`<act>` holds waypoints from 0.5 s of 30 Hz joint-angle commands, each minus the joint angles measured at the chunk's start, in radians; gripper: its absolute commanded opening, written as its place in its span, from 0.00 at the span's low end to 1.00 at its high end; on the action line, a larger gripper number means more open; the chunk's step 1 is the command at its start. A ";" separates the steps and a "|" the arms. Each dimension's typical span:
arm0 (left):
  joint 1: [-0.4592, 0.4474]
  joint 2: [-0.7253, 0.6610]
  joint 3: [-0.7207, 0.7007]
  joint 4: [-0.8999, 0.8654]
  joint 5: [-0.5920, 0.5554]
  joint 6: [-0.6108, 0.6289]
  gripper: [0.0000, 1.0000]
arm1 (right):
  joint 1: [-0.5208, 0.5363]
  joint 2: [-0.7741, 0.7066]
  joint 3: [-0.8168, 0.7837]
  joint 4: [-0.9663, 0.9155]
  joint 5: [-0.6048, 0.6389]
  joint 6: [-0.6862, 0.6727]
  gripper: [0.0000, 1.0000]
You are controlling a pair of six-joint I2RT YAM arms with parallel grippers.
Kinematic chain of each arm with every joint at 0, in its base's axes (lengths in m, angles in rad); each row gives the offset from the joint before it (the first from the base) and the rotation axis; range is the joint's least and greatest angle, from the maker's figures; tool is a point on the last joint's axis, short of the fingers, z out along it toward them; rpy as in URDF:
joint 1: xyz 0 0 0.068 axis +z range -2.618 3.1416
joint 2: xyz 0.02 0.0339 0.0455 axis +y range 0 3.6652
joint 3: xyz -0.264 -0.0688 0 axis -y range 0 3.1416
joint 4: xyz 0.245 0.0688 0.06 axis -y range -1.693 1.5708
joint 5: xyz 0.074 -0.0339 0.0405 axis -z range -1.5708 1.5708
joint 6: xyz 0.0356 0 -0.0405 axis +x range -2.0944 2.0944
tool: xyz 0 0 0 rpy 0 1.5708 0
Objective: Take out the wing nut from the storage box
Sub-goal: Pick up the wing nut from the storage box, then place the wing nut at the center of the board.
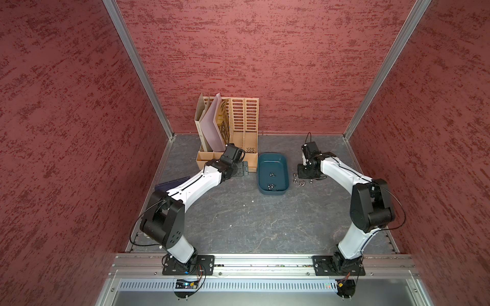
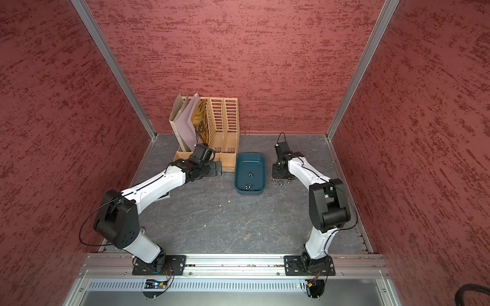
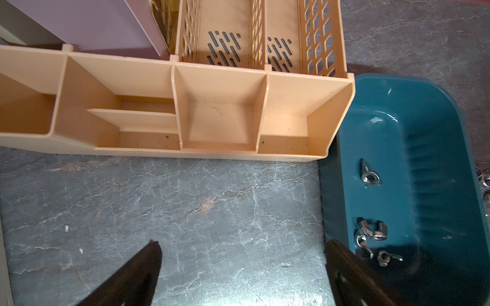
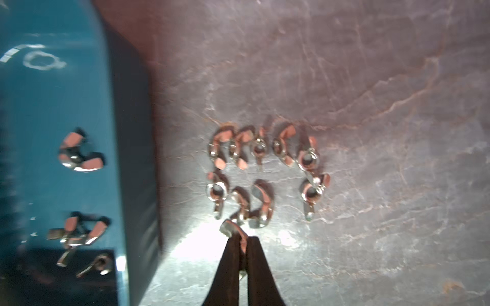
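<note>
Grey marbled desk (image 1: 238, 225), red walls (image 1: 265, 53), glossy teal storage box (image 1: 273, 161) mid-frame, just right of it my right end effector (image 4: 242, 238) pinching a silvery wing nut (image 4: 230, 228), my left end effector (image 3: 244, 242) spread wide.

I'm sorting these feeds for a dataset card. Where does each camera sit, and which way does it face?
Top views: high above the near edge, looking down and forward; both show left arm, right arm, storage box.
Left wrist: on the left arm, looking down past the open left claw at table, organiser, storage box.
Right wrist: on the right arm, looking down past the right claw, shut on a wing nut, at loose nuts.
Shared: all views show the storage box.
</note>
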 commanded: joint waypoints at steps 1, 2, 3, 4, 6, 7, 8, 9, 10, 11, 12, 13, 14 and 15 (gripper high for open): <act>-0.005 0.009 0.025 -0.007 -0.003 0.013 1.00 | -0.012 -0.001 -0.017 0.025 0.034 -0.016 0.06; -0.005 0.008 0.024 -0.008 -0.003 0.011 1.00 | -0.016 0.002 -0.021 0.025 0.040 -0.018 0.06; -0.005 0.009 0.024 -0.008 -0.003 0.011 1.00 | -0.019 0.006 -0.026 0.026 0.047 -0.016 0.06; -0.006 0.009 0.023 -0.009 -0.003 0.011 1.00 | -0.022 0.009 -0.029 0.026 0.049 -0.016 0.06; -0.006 0.009 0.022 -0.010 -0.005 0.011 1.00 | -0.029 0.015 -0.032 0.029 0.051 -0.016 0.06; -0.006 0.010 0.022 -0.010 -0.005 0.011 1.00 | -0.031 0.019 -0.032 0.028 0.054 -0.016 0.06; -0.006 0.010 0.022 -0.010 -0.005 0.010 1.00 | -0.034 0.026 -0.031 0.027 0.059 -0.016 0.06; -0.005 0.010 0.022 -0.010 -0.005 0.011 1.00 | -0.037 0.035 -0.031 0.023 0.065 -0.017 0.06; -0.007 0.010 0.022 -0.010 -0.005 0.011 1.00 | -0.039 0.042 -0.029 0.023 0.069 -0.019 0.06; -0.006 0.010 0.022 -0.010 -0.005 0.011 1.00 | -0.040 0.050 -0.028 0.022 0.073 -0.022 0.06; -0.005 0.009 0.021 -0.011 -0.007 0.011 1.00 | -0.043 0.057 -0.029 0.023 0.076 -0.024 0.06; -0.006 0.008 0.020 -0.011 -0.009 0.013 1.00 | -0.044 0.062 -0.031 0.023 0.079 -0.024 0.06; -0.005 0.006 0.019 -0.011 -0.010 0.012 1.00 | -0.047 0.067 -0.032 0.023 0.084 -0.024 0.06; -0.005 0.005 0.016 -0.011 -0.012 0.011 1.00 | -0.049 0.072 -0.033 0.026 0.088 -0.026 0.06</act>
